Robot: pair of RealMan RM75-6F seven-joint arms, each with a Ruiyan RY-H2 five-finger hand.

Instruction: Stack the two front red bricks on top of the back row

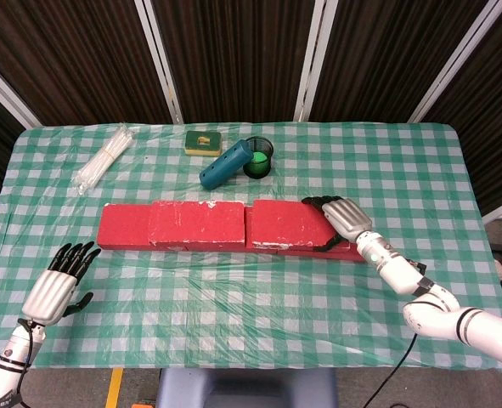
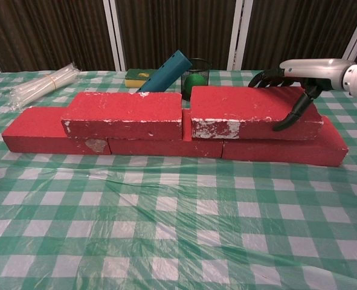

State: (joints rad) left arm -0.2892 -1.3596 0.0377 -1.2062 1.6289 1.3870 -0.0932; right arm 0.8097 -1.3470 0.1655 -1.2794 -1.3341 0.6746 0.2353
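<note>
Chest view shows the right upper red brick point(image 2: 250, 110) lying flat on the back row of red bricks point(image 2: 275, 146), its left end just beside the left upper red brick point(image 2: 122, 113), which also rests on that row. The right robot hand point(image 2: 293, 81) grips the right upper brick at its right end, dark fingers point(image 2: 264, 76) draped over the far edge and the thumb pressed against the near face. In the head view the same bricks form one long red band across the middle of the worktop point(image 1: 251, 280), which is covered in green-and-white check cloth. The left robot hand point(image 1: 57, 285) rests low at the near left of the worktop, fingertips close to the left end of the bricks, fingers spread and holding nothing. Behind the row lie a teal cylinder point(image 1: 225, 164) leaning against a dark cup point(image 1: 258, 156), a small green-and-yellow sponge point(image 1: 202, 142), and a bundle of clear straws point(image 1: 103, 158) off to the far left.
</note>
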